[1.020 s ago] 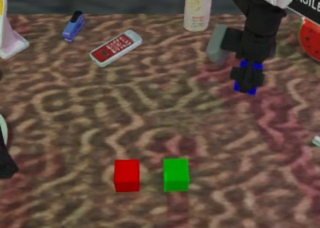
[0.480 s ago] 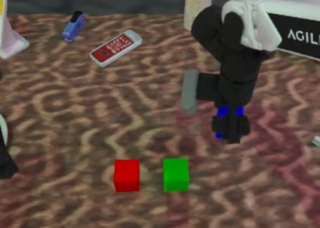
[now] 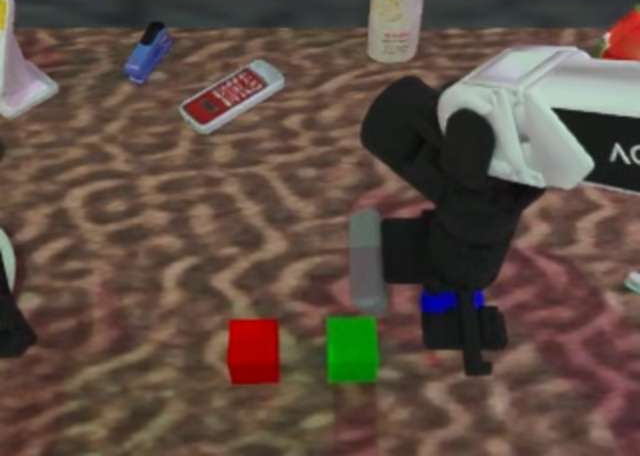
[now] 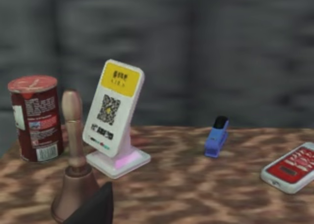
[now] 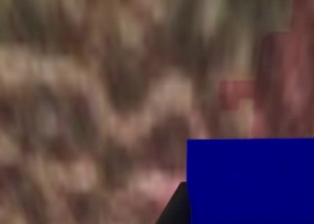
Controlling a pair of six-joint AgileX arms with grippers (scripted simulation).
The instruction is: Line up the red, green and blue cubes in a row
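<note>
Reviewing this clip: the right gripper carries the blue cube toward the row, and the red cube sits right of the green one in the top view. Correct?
Not quite. The top view shows the red cube left of the green cube, not right. The rest holds: the right gripper is shut on the blue cube, just right of the green one.

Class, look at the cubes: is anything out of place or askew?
Only the blue cube is out of line: the right gripper holds it just right of the green cube. Red cube and green sit square. Left arm is parked at the table's left edge.
</note>
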